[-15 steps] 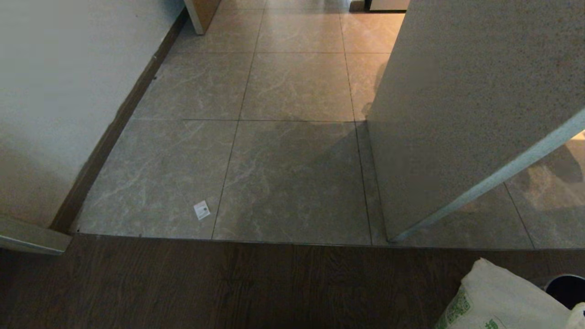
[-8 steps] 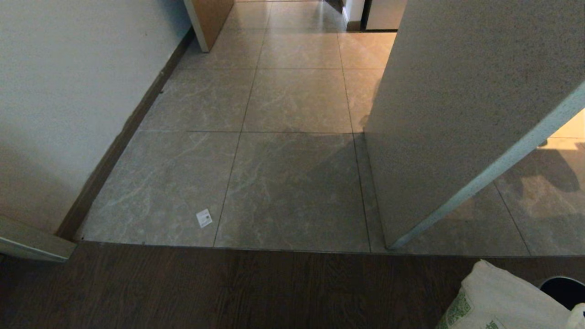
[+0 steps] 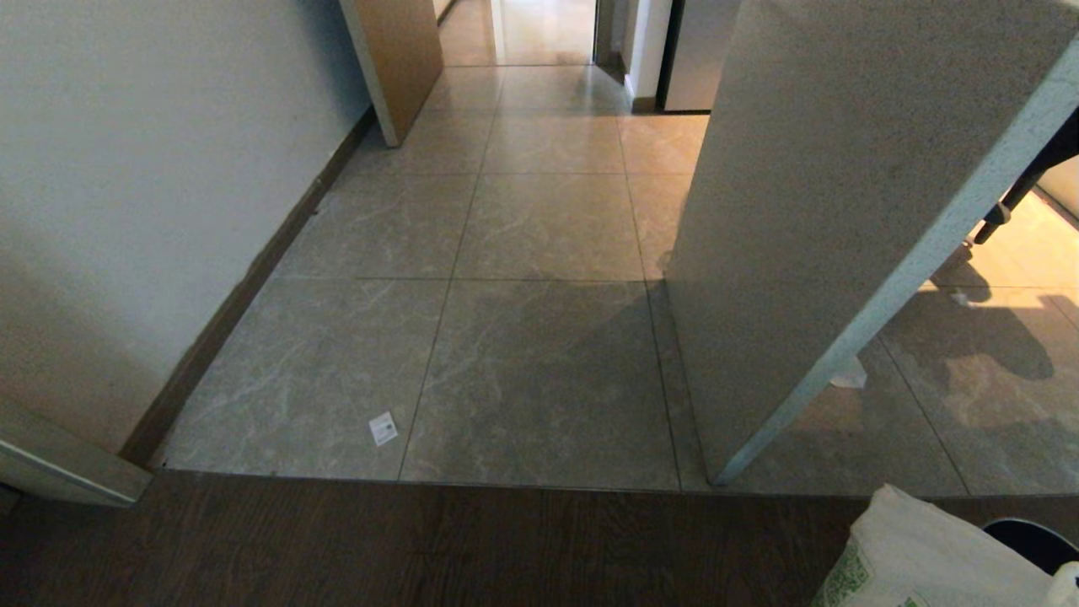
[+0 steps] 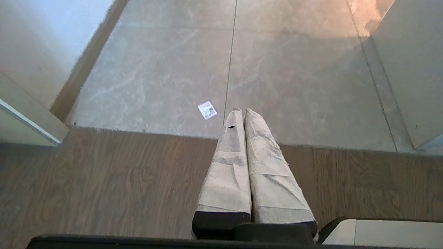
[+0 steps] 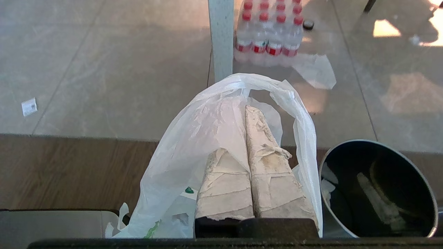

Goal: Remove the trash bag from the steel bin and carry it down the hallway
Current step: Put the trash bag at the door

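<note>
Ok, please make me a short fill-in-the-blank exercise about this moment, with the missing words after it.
1. The right gripper is shut on the ____ of the trash bag.
2. The steel bin beside the bag has no ____ left in it.
3. The left gripper is shut and holds ____.
4. A small white scrap lies on the grey ____ of the hallway.

Missing words: handle; bag; nothing; tiles

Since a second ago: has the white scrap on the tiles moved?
No. The white scrap keeps its spot beside the tile seam; the whole head view shifted down together, so the camera tilted up.
</note>
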